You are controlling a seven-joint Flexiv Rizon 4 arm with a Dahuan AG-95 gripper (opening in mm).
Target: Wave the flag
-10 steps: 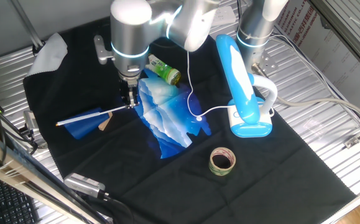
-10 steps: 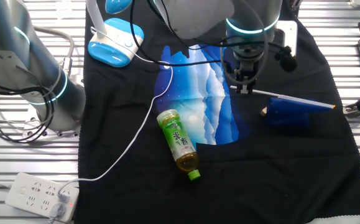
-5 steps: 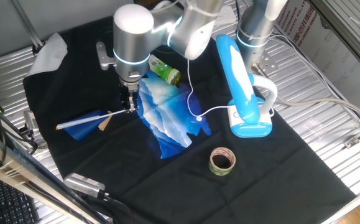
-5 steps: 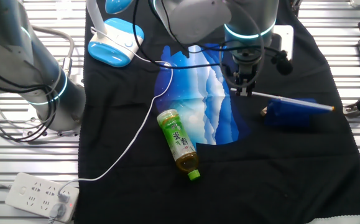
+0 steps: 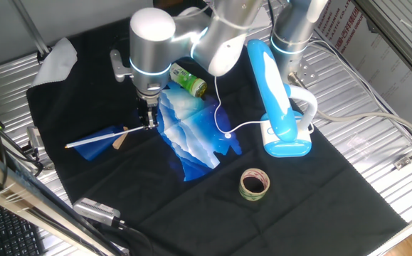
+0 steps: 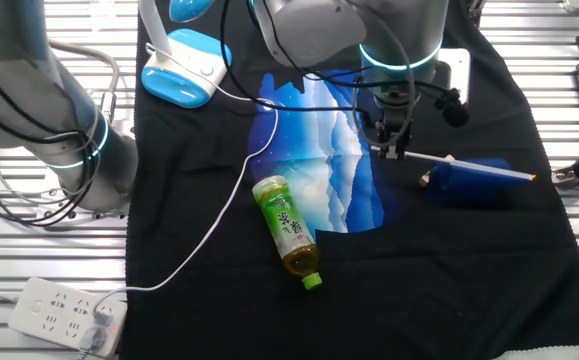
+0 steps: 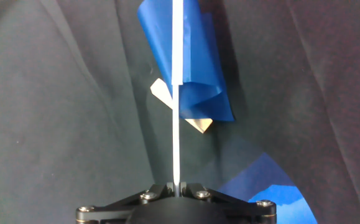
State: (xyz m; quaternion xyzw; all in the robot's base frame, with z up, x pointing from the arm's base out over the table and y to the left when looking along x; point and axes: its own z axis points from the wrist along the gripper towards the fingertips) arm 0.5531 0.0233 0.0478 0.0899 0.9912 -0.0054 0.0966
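Note:
The flag is a small dark blue cloth (image 5: 95,144) on a thin white stick (image 5: 113,133). My gripper (image 5: 149,124) is shut on the stick's near end and holds the flag low over the black cloth. In the other fixed view the gripper (image 6: 393,150) holds the stick (image 6: 474,165) pointing right, with the blue cloth (image 6: 466,185) hanging under it. In the hand view the stick (image 7: 177,124) runs straight up from between my jaws (image 7: 176,186) and the blue cloth (image 7: 183,59) drapes beside it.
A tan wooden block (image 5: 119,141) lies under the flag. A blue-and-white patterned cloth (image 5: 191,135), a green bottle (image 5: 189,80), a blue-white device (image 5: 277,107) with a white cable, a tape roll (image 5: 254,183) and a second robot arm (image 6: 59,110) stand around.
The flag's stick has tilted slightly and the blue cloth has shifted a little, while the gripper stays shut on the stick at almost the same place.

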